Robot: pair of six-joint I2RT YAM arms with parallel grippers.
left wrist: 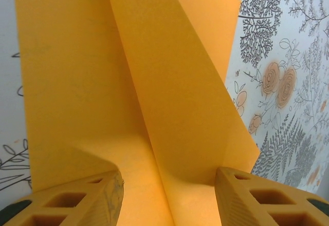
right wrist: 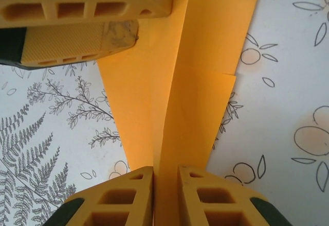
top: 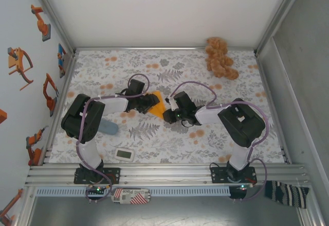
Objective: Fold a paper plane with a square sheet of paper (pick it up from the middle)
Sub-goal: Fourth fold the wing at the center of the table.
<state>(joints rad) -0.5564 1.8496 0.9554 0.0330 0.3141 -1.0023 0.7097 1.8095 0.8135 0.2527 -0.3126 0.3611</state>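
The square sheet of paper (top: 158, 106) is bright orange and creased lengthwise, and it sits mid-table between both grippers. In the left wrist view the paper (left wrist: 154, 92) rises in two angled flaps. My left gripper (left wrist: 169, 197) is open, with its fingers (left wrist: 77, 203) apart above the sheet. In the right wrist view my right gripper (right wrist: 165, 195) is slightly open around the paper's (right wrist: 195, 82) raised centre fold. The left gripper's fingers (right wrist: 82, 4) reach over the left end of the sheet. From above, the left gripper (top: 152, 102) and the right gripper (top: 168, 114) face each other across the paper.
A floral cloth (top: 169, 143) covers the table inside white walls. A tan plush toy (top: 220, 57) lies at the back right. A small white device (top: 125, 155) sits near the front left, and a grey-blue object (top: 108, 128) lies by the left arm.
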